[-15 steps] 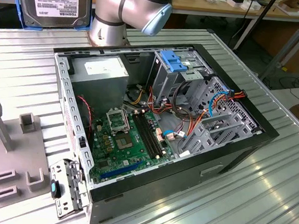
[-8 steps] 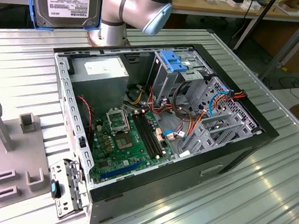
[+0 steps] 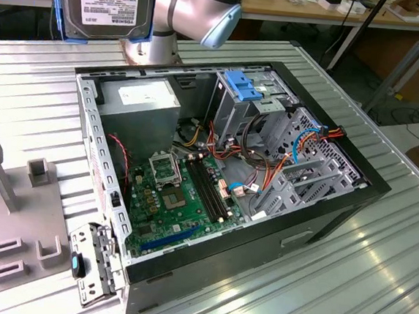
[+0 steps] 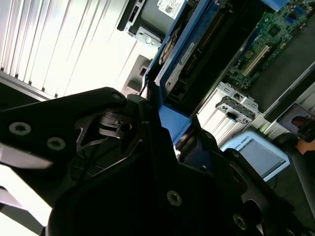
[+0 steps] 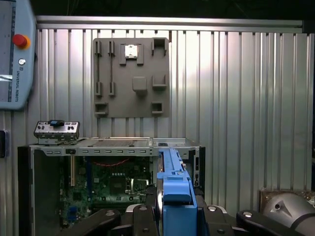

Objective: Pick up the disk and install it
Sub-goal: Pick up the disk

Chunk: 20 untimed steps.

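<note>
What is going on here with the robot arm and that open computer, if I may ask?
The arm's pincer is clamped on the disk by its blue carrier rail and holds it in the air above the ribbed metal table. In the exterior view the disk hangs past the far side of the open computer case, toward the exterior view's left. It is not yet installed and is well clear of the case.
</note>
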Each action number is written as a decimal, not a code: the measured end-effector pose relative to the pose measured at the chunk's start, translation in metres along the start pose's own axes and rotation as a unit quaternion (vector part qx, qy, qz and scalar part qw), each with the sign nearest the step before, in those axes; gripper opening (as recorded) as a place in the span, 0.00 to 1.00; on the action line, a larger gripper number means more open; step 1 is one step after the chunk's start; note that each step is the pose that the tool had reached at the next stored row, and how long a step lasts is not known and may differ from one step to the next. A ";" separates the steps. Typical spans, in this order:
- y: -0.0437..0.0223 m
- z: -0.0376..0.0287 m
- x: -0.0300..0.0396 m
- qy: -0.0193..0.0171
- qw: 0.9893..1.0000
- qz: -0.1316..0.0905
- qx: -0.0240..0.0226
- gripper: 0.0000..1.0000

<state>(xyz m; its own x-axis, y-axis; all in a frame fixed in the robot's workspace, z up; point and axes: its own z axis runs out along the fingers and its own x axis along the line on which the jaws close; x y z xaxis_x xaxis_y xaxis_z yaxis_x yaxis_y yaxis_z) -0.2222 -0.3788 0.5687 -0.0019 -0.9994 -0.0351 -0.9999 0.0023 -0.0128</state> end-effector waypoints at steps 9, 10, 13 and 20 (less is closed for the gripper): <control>-0.0259 0.0021 0.0002 0.000 1.000 0.000 0.000 0.37; -0.0272 0.0022 0.0002 0.000 1.000 0.000 0.000 0.37; -0.0361 0.0029 0.0003 0.000 1.000 0.000 0.000 0.37; -0.0622 0.0055 0.0004 0.000 1.000 0.000 0.000 0.37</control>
<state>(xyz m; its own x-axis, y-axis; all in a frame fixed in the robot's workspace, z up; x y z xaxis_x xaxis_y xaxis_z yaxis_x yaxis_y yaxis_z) -0.1600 -0.3791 0.5640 -0.0019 -0.9994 -0.0351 -0.9999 0.0024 -0.0128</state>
